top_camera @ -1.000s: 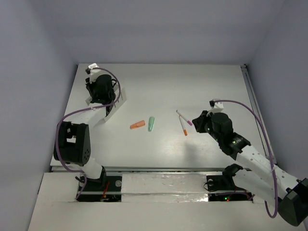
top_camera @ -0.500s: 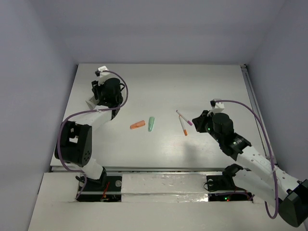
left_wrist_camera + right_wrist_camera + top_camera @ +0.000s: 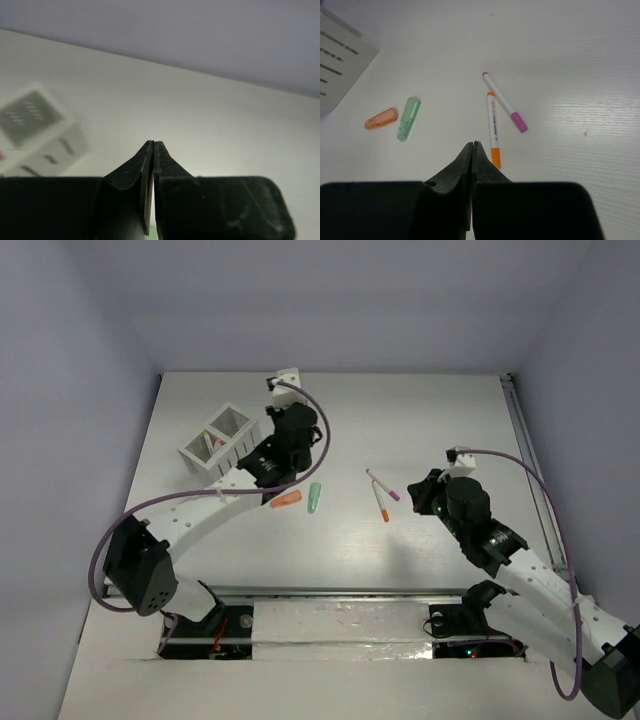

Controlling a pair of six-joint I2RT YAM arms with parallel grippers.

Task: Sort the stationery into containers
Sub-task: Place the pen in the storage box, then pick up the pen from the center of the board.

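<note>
The white two-compartment box [image 3: 222, 435] stands at the far left, with pink and yellow pen ends showing in its left compartment. It appears blurred in the left wrist view [image 3: 35, 125] and at the right wrist view's left edge [image 3: 340, 60]. The orange stub [image 3: 286, 500] [image 3: 381, 118] and mint-green stub [image 3: 314, 497] [image 3: 408, 118] lie mid-table. The magenta-capped pen [image 3: 383, 485] [image 3: 505, 102] and orange-capped pen [image 3: 381, 503] [image 3: 493, 127] lie together further right. My left gripper [image 3: 283, 455] [image 3: 153, 145] is shut and empty, right of the box, just beyond the stubs. My right gripper [image 3: 425, 490] [image 3: 474, 144] is shut and empty, just right of the pens.
A raised rail [image 3: 525, 440] runs along the table's right edge. Lavender walls close in the back and both sides. The left arm's cable [image 3: 200, 490] loops over the table's left part.
My left arm has swung right, from over the box to beside it, uncovering the box. The right arm has barely moved. The pens and stubs lie where they were.
</note>
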